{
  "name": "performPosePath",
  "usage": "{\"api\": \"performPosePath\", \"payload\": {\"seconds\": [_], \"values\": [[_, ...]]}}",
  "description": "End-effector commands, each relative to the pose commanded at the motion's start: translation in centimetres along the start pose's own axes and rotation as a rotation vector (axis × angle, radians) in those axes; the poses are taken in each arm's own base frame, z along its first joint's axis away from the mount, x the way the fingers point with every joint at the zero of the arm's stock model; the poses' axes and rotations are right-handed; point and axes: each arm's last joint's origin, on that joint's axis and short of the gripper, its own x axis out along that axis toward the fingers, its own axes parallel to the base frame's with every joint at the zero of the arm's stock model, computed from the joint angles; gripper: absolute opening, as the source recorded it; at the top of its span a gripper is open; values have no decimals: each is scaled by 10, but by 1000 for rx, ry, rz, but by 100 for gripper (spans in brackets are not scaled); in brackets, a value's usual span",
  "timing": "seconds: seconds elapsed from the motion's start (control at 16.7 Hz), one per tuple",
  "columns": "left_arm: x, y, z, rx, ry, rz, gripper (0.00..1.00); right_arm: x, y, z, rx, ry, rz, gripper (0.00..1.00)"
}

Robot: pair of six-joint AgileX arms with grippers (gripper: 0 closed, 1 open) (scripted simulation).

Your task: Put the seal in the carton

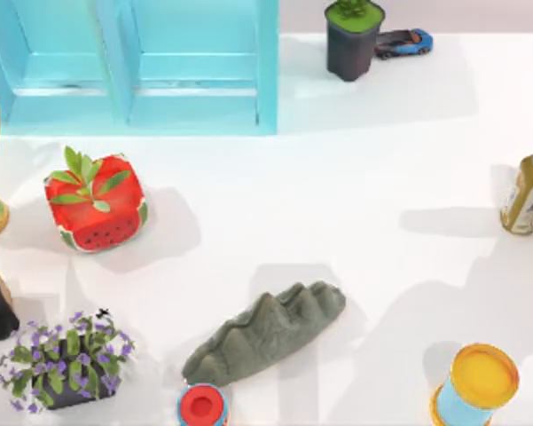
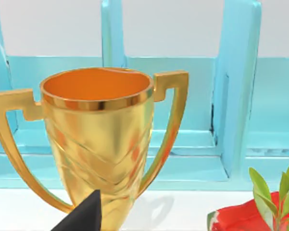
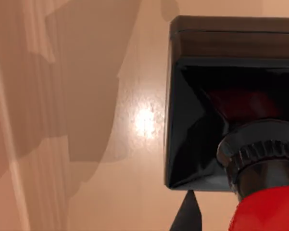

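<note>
The seal [image 3: 231,120] sits on a tan surface, black base under its red knob; whether either gripper grips, I cannot tell

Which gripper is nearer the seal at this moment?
Right. The right gripper is close beside the seal, over a tan surface. The left gripper is away by the gold trophy at the table's left side, facing the blue shelf.

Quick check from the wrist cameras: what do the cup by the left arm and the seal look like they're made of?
The cup looks like polished gold metal or metal-look plastic: mirror-like reflections. The seal has a glossy black block base, likely lacquered or plastic by its sharp highlights, and a shiny red knob.
</note>
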Motion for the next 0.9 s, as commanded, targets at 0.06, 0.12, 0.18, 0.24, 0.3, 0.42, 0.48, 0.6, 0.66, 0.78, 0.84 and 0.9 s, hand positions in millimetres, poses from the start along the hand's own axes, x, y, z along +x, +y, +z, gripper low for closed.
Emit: {"api": "performPosePath", "payload": {"seconds": [0.06,0.12,0.18,0.24,0.3,0.42,0.48,0.6,0.66,0.78,0.84,0.9], "values": [[0,0,0,0,0,0,100,0,0,0,0,0,0,38],[0,0,0,0,0,0,100,0,0,0,0,0,0,45],[0,0,0,0,0,0,100,0,0,0,0,0,0,53],[0,0,0,0,0,0,100,0,0,0,0,0,0,60],[0,0,0,0,0,0,100,0,0,0,0,0,0,68],[0,0,0,0,0,0,100,0,0,0,0,0,0,83],[0,0,0,0,0,0,100,0,0,0,0,0,0,90],[0,0,0,0,0,0,100,0,0,0,0,0,0,100],[0,0,0,0,0,0,100,0,0,0,0,0,0,100],[0,0,0,0,0,0,100,0,0,0,0,0,0,100],[0,0,0,0,0,0,100,0,0,0,0,0,0,100],[0,0,0,0,0,0,100,0,0,0,0,0,0,100]]}}
